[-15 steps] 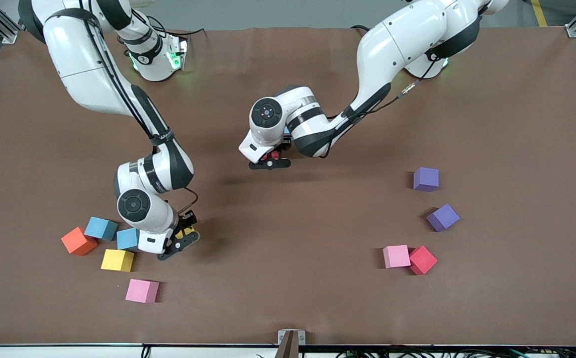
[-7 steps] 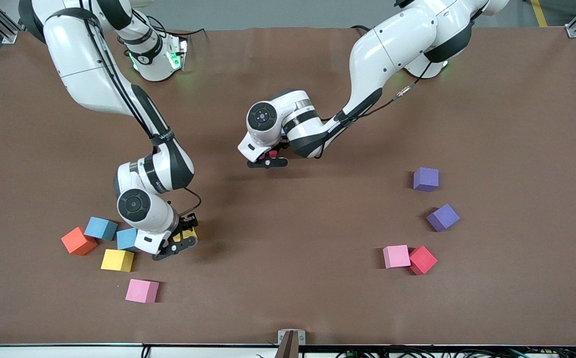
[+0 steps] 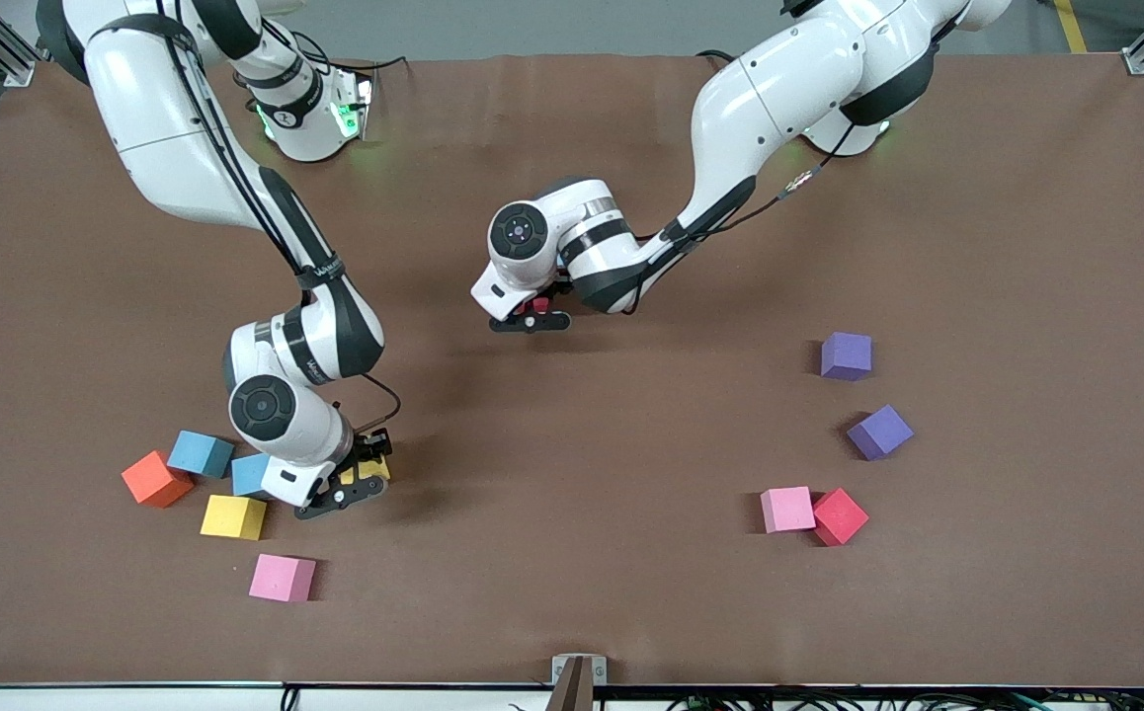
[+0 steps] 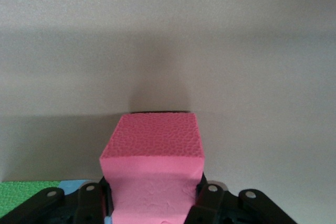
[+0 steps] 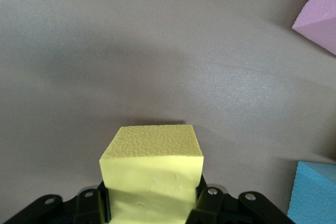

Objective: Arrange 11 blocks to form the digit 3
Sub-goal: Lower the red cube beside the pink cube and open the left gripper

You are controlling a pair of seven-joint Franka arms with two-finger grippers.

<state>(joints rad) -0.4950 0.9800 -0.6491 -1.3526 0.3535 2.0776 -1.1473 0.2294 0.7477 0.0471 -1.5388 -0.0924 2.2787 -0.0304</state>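
Observation:
My left gripper is shut on a red block low over the middle of the table. A green block and a light blue one lie under that wrist, hidden in the front view. My right gripper is shut on a yellow block, low beside the loose blocks at the right arm's end: two light blue, a second yellow and a pink. Toward the left arm's end lie two purple blocks, with a pink touching a red. No digit 3 shows.
An orange cube sits beside the light blue blocks at the right arm's end. A small metal bracket stands at the table edge nearest the front camera. The brown table is bare between the two groups of blocks.
The right gripper has drifted a little toward the right arm's end with the yellow block. The left gripper has edged slightly toward the bases with the red block. The loose blocks have not moved.

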